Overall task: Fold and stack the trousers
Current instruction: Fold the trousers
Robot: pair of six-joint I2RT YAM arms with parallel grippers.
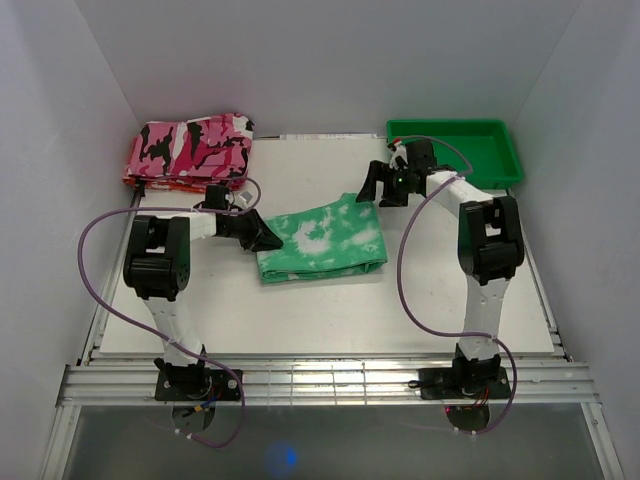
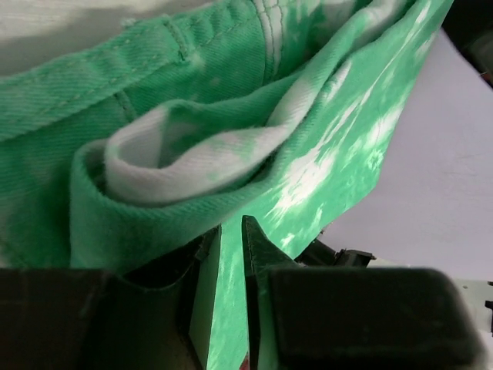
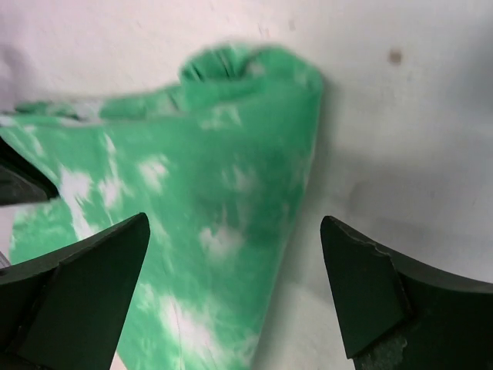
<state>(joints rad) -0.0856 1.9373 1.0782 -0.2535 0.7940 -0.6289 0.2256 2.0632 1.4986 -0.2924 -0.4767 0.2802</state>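
Green tie-dyed cloth, the trousers (image 1: 322,243), is seen in the top view folded into a compact bundle on the table (image 1: 330,320) between the two grippers. The left gripper (image 1: 268,238) is set at its left edge, and the right gripper (image 1: 378,185) hangs just off its far right corner. Beyond the left gripper lies a pink camouflage cloth (image 1: 190,150), judged to be the stacking place. A green tray (image 1: 450,125) stands behind the right gripper. In the left wrist view the fingers are closed almost fully on a thin fold of the trousers, presumably so the bundle can be carried. In the right wrist view the jaws are spread wide and nothing is held, with the trousers just ahead. No brand, label or writing can be read.
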